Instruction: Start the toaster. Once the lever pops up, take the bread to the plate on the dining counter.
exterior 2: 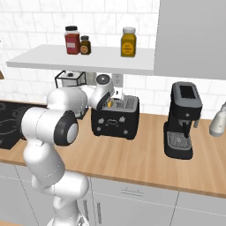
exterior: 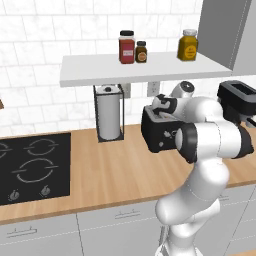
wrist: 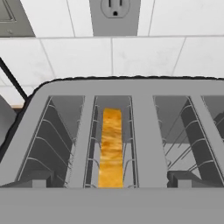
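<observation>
The black toaster (exterior: 159,136) (exterior 2: 115,120) stands on the wood worktop against the tiled wall. My gripper (exterior: 167,109) (exterior 2: 109,102) hangs right above its top, pointing down into the slots. In the hand view the toaster's grey top (wrist: 148,131) lies close below, and the bread (wrist: 111,144), a tan slice seen edge-on, stands in the middle slot. My gripper (wrist: 112,181) is open, its two dark fingertips (wrist: 33,179) far apart on either side of that slot, with nothing held. The plate and the dining counter are out of view.
A tall black coffee machine (exterior 2: 182,119) (exterior: 240,100) stands right of the toaster. A paper towel holder (exterior: 109,117) is to its left, then the black hob (exterior: 30,167). A shelf (exterior: 100,70) with jars hangs overhead. A wall outlet (wrist: 114,13) sits behind the toaster.
</observation>
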Robot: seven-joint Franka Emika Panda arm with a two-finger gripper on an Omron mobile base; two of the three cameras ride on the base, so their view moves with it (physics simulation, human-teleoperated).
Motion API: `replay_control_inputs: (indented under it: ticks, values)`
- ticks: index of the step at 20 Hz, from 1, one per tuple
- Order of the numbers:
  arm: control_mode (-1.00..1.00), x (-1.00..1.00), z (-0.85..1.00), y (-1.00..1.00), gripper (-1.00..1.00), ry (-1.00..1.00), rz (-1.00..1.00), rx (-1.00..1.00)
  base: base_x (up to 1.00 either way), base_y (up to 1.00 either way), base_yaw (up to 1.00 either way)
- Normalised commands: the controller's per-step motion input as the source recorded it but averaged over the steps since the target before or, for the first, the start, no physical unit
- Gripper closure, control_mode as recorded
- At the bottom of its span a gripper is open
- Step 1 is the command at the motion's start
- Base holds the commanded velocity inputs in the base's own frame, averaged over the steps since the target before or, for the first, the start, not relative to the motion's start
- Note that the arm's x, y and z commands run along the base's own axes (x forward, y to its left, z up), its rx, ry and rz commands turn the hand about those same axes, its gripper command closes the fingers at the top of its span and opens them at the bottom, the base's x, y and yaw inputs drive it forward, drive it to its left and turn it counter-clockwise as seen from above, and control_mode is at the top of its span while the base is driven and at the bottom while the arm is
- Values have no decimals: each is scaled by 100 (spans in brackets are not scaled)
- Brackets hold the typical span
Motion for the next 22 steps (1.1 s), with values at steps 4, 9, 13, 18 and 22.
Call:
replay_control_inputs:
  ticks: [4,9,13,18,22]
  values:
    - [-100,3,0,0,-100,0,0,0,0,0,0]
    - [-100,5,0,0,-100,0,0,0,0,0,0]
    - [-100,3,0,0,-100,0,0,0,0,0,0]
    - [-100,0,0,0,-100,0,0,0,0,0,0]
    - [-100,0,0,0,-100,-3,0,0,0,0,0]
